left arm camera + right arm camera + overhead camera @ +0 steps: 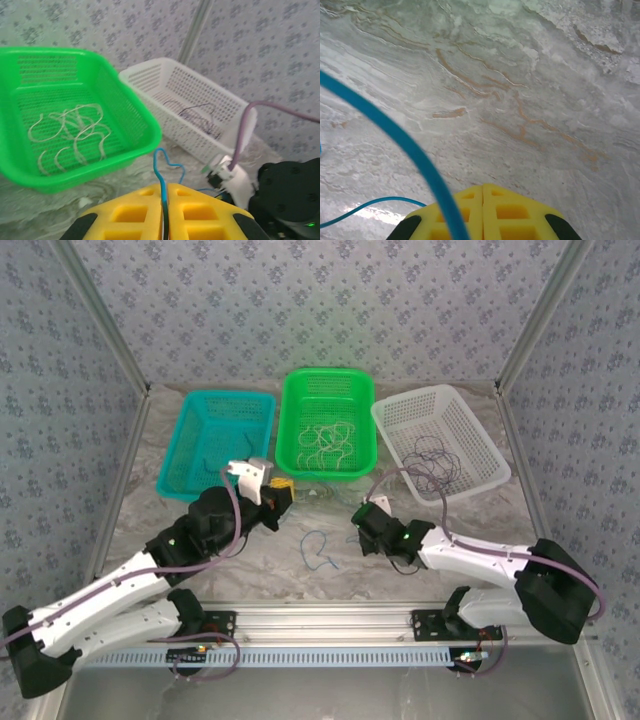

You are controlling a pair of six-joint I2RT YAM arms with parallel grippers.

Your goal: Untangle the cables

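Note:
A blue cable (159,160) rises from between the yellow fingers of my left gripper (164,186), which is shut on it just in front of the green basket (125,155). In the top view the blue cable (318,550) loops on the marble table between my left gripper (283,487) and my right gripper (358,520). My right gripper (483,186) is shut close above the table. The blue cable (395,132) crosses in front of its left finger, and nothing shows in the seam. Cream cables (328,445) lie in the green basket; dark purple cables (435,465) lie in the white basket (480,440).
A teal basket (180,440) stands at the back left, next to the green basket (290,400). The right arm's wrist (230,175) and its lilac lead are close to my left fingers. Patterned walls close in the back and both sides.

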